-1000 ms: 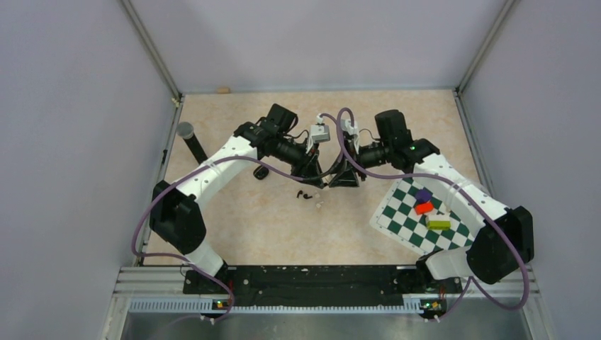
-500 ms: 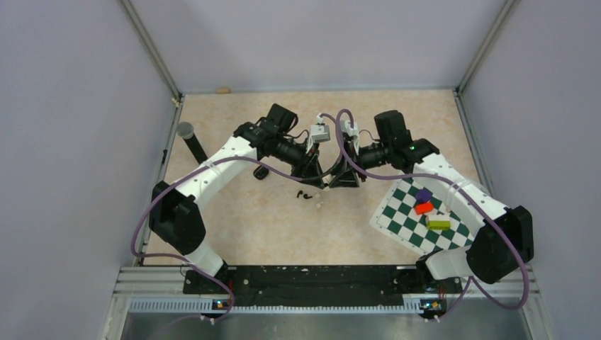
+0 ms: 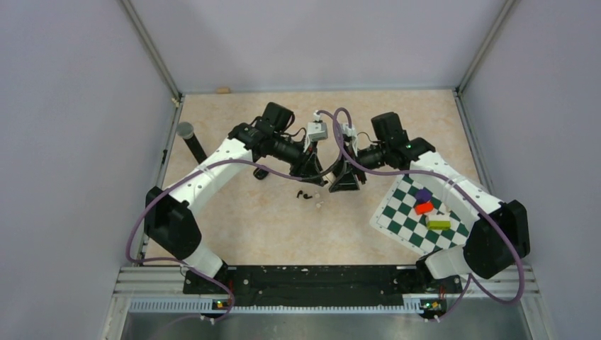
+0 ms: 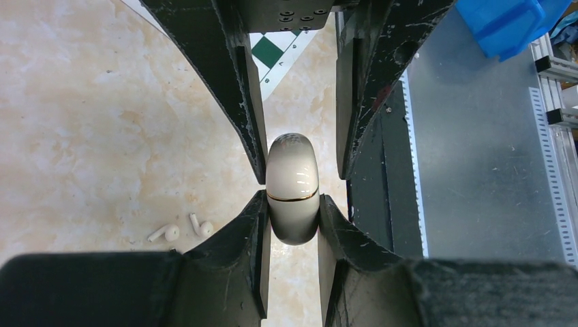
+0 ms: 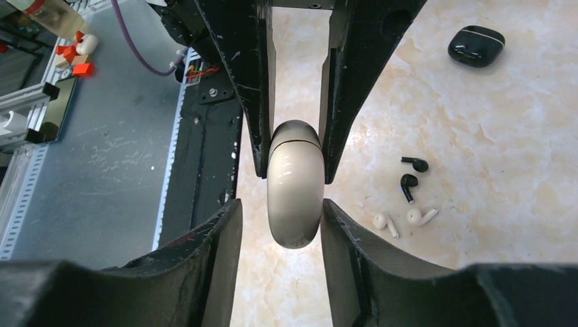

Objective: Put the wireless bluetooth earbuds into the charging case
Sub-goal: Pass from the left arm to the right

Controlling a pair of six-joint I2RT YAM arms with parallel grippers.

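- Sitting dead centre in both wrist views, the cream case [image 4: 293,163] is a glossy rounded pebble with a thin gold seam across it; the seam looks closed, and one end carries a dark mottled patch, either a smudge or a reflection
- left gripper [image 4: 292,202] is clamped on the cream case, both fingers pressed against its sides at the seam in the left wrist view
- right gripper [image 5: 281,203] straddles the opposite end with its fingers only partly drawn in; a strip of floor shows between the case and the finger at frame left, and whether the other finger touches is hard to tell
- white earbuds [image 5: 413,216] lie loose on the table [image 5: 518,170], at lower right of the right wrist view, stems pointing away from each other
- black earbuds [image 5: 409,182] lie just above the white pair, close together, tiny and curved
- black case [image 5: 476,45] sits at upper right of that view, glossy with a pale seam line, well apart from the buds
- From the top camera the cream case is hidden between the two sets of fingers at mid-frame, the buds are mere specks just below them, and the black case shows, partly covered, just left of the left gripper
- checkered mat [image 3: 397,212] at right is partly covered by the right arm, with coloured blocks [image 3: 425,207] on it
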